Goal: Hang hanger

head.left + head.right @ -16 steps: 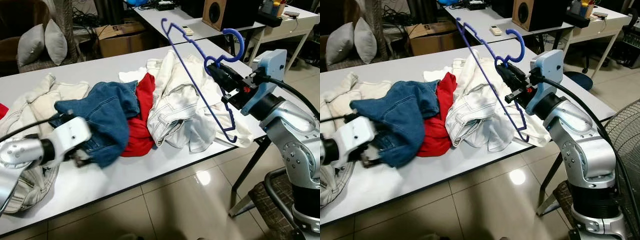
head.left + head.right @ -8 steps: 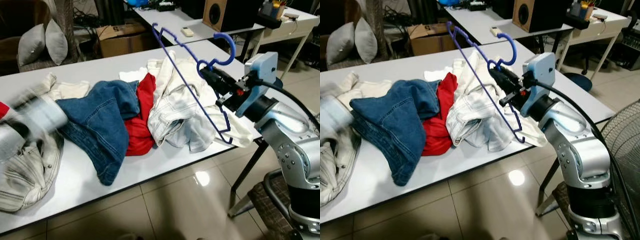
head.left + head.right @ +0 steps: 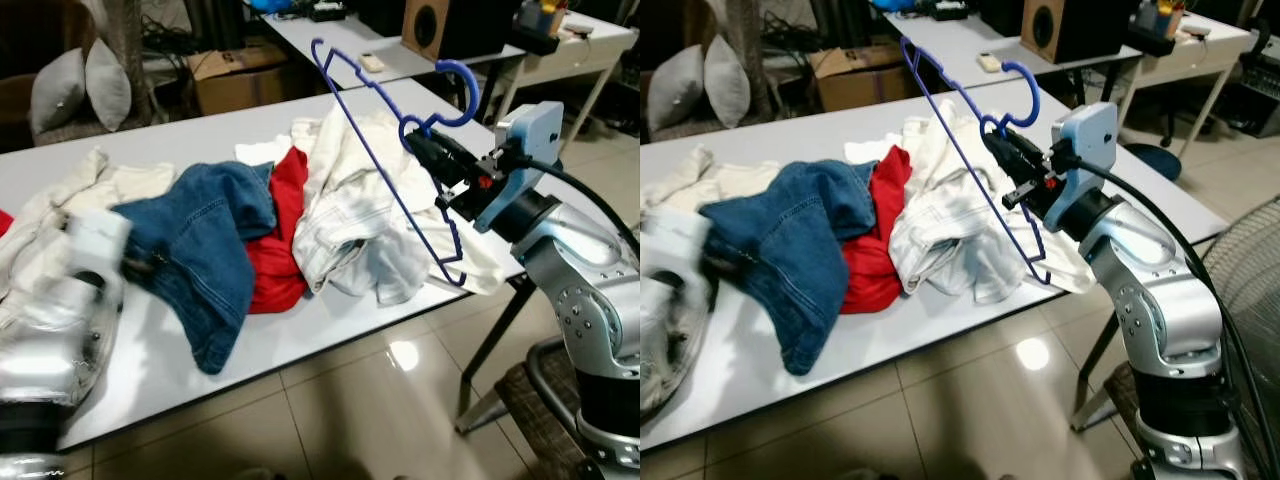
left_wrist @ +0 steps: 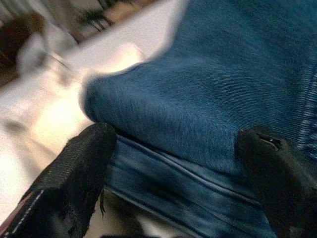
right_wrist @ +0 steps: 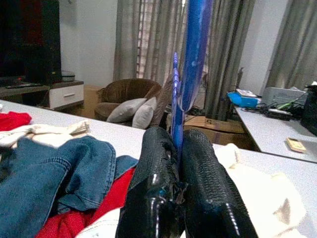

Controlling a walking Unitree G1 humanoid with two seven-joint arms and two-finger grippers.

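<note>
Blue plastic hanger [image 3: 395,170] held above the table [image 3: 200,135], pinched near its hook by our right gripper [image 3: 1002,152].
Looks light, stiff, a bit slick, so we'd keep that neck hold. Fingers [image 5: 203,173] clamped tight on it. Left gripper [image 4: 173,163] spread wide over the denim [image 3: 205,240] in the clothes pile.

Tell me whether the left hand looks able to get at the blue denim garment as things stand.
Probably yes. The left hand is open with its fingers spread either side of a fold of the blue denim garment on the white table, and nothing sits between them.
</note>
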